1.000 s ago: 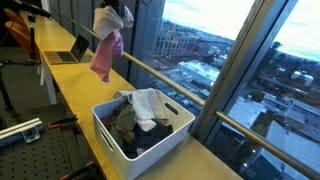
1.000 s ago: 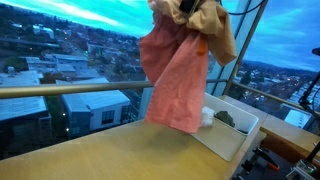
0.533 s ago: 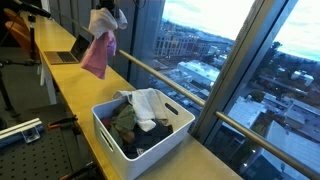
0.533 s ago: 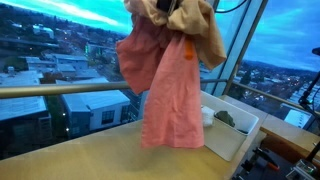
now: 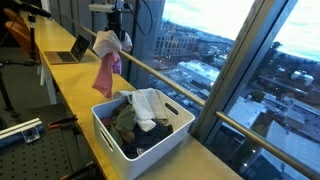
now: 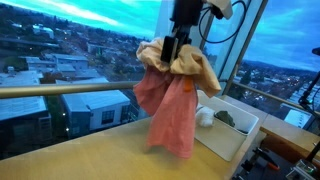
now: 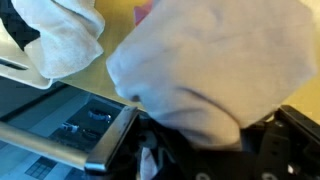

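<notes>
Pink cloth garment (image 6: 170, 112) pinched at its top by black end effector (image 6: 174, 48), fingers closed tight on the fabric and mostly buried under a tan bunched cloth (image 6: 195, 70) draped over the same grip; impossible to tell whether one piece or two. Seen in both exterior views hanging free in the upper middle of the frame, lower hem just above or brushing the yellow wooden counter (image 6: 80, 155), hard to say which. In the wrist view, only pale folds filling the right half of the frame.

Further out, toward lower centre in an exterior view, white plastic laundry bin (image 5: 113, 146) with slotted handles, standing on the counter, holding a white crumpled cloth (image 5: 148, 102) over darker clothes. Beyond, at upper left, open grey laptop (image 5: 72, 48); metal window railing (image 5: 165, 77) alongside.

Judged from this: lifting done, garment clear of the bin and off to its side; setting down not yet done.

No brand, label or writing legible anywhere.
</notes>
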Motion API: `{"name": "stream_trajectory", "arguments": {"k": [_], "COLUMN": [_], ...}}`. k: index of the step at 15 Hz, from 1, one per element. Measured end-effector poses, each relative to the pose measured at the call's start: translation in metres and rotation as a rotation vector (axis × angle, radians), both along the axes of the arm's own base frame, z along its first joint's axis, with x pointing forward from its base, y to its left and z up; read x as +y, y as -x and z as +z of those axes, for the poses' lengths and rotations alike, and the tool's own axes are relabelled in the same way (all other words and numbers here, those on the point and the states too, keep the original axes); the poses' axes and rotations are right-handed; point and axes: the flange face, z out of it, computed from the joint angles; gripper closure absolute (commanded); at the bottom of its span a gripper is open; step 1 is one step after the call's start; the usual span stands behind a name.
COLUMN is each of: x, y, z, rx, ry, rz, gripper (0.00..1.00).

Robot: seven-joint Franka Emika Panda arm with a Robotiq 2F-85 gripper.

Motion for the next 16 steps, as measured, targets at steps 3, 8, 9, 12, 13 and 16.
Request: {"name": "stream_trajectory", "arguments": {"k": [3, 8, 9, 12, 13, 16], "x": [-0.025, -0.051, -0.052, -0.057, -0.062, -0.088], "y": [-0.003, -0.004, -0.003, -0.001, -0.002, -0.007], "z": [-0.033, -0.057, -0.055, -0.039, -0.031, -0.012], "rx": [0.058, 0.101, 0.100, 0.082, 0.073, 0.050], "ry": [0.007, -0.011, -0.015, -0.029, -0.035, -0.051], "rz": [-0.045, -0.098, -0.101, -0.111, -0.119, -0.165], "gripper": [0.68, 0.33, 0.26, 0.05, 0.01, 0.00]}}
